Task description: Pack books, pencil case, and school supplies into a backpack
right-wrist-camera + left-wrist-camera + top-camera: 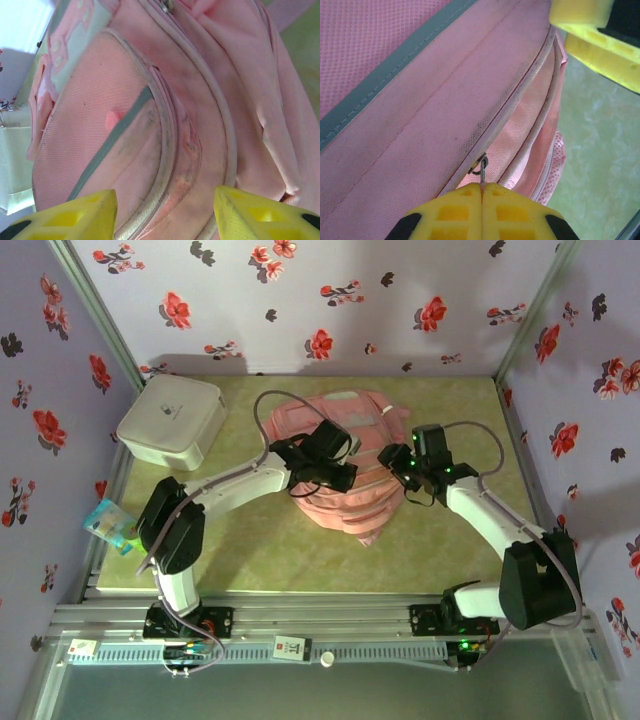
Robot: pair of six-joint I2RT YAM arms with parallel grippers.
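At the far left edge of the green table (pixel 260 550) lies a small teal item (pixel 112 525) that I cannot identify, and behind it, in the back left corner, sits a white rounded-corner box (pixel 170 420). My left arm reaches from its base toward the middle of the table, where the pale-pink backpack (pixel 365 505) lies flat, well apart from the box. My left gripper (pixel 481 190) is on the backpack's left side: its two yellow fingers are pressed tightly together, pinching the thin grey metal zip pull (pixel 481 172) that hangs from a small metal ring on the zip, beside a grey trim stripe on the pink fabric. The seam there gapes a little, showing paler pink lining. Further right, my right gripper (pixel 165 207) is at the backpack's right side with its yellow fingers (pixel 75 215) spread wide apart and nothing between them; the backpack's rounded front pocket with its zip lies just beyond the fingertips. My right arm bends back toward its base at the near right.
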